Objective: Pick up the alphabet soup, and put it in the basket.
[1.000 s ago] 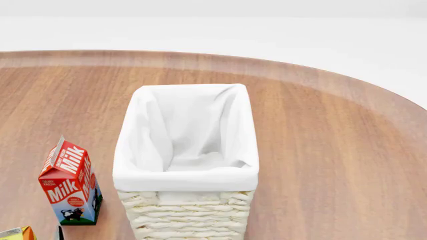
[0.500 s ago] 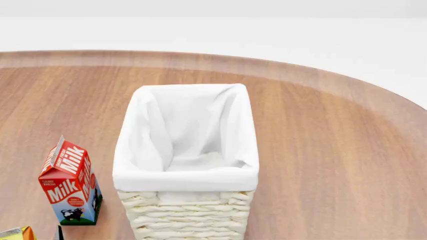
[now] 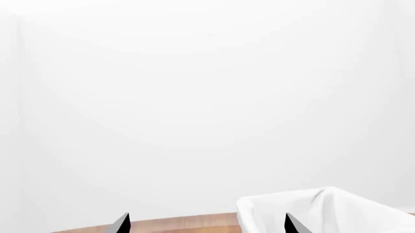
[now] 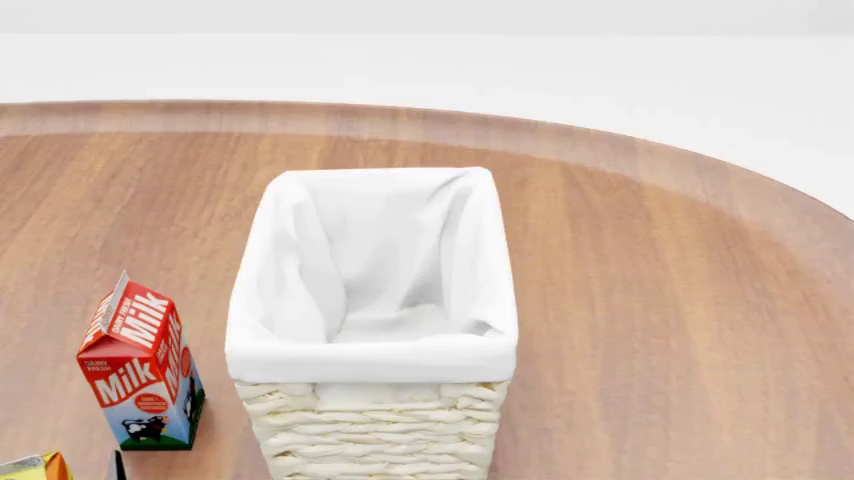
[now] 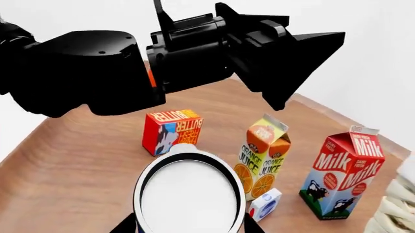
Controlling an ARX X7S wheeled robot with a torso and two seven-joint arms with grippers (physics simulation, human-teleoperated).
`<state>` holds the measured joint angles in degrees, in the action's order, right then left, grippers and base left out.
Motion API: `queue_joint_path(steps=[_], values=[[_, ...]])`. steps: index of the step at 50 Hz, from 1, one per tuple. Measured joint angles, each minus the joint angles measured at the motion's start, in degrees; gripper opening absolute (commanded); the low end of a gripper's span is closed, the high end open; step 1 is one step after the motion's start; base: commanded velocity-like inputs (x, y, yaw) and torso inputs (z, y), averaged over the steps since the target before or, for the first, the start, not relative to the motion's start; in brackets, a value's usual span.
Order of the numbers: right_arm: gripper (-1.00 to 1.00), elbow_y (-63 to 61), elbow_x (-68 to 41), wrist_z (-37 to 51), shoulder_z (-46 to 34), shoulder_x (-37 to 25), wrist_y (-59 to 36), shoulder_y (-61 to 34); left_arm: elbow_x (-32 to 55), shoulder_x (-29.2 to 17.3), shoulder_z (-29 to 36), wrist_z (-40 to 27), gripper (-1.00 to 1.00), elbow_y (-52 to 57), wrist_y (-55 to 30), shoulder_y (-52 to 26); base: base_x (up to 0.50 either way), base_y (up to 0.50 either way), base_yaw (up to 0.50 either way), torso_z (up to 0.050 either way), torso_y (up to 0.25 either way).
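The alphabet soup can [image 5: 188,194] shows in the right wrist view as a silver-white round top with a black edge. It sits between my right gripper's [image 5: 186,226] two dark fingers, which press on both of its sides. Its label and base are hidden. The cream wicker basket [image 4: 374,430] with white cloth lining stands mid-table in the head view and looks empty; its cloth rim also shows in the left wrist view [image 3: 324,211]. My left gripper [image 3: 206,226] is open, empty and aimed past the basket at the white wall. Neither gripper shows in the head view.
A milk carton [image 4: 140,365] stands left of the basket, with a juice carton's top [image 4: 34,467] at the frame's corner. The right wrist view shows a butter box [image 5: 172,130], orange juice carton [image 5: 263,155], milk carton [image 5: 343,172], a small blue-white box [image 5: 265,204] and my black left arm [image 5: 97,68] overhead.
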<state>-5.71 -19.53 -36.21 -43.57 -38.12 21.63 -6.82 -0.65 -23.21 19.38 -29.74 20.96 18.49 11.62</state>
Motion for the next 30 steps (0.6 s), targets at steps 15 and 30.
queue_joint_path(steps=[15,30], values=[[-1.0,-0.73,-2.39,0.53,1.63,-1.37,2.89,1.49,-0.05,-0.11,0.14,-0.24,1.0,0.04,0.0,0.02,0.0,0.0,0.0,0.0,0.0],[-1.0,-3.46,-7.37,1.85,4.04,-2.96,5.16,2.79,0.02,-0.24,0.33,-0.34,1.0,-0.03,-0.06,-0.1,0.0,0.0,0.0,0.0,0.001]])
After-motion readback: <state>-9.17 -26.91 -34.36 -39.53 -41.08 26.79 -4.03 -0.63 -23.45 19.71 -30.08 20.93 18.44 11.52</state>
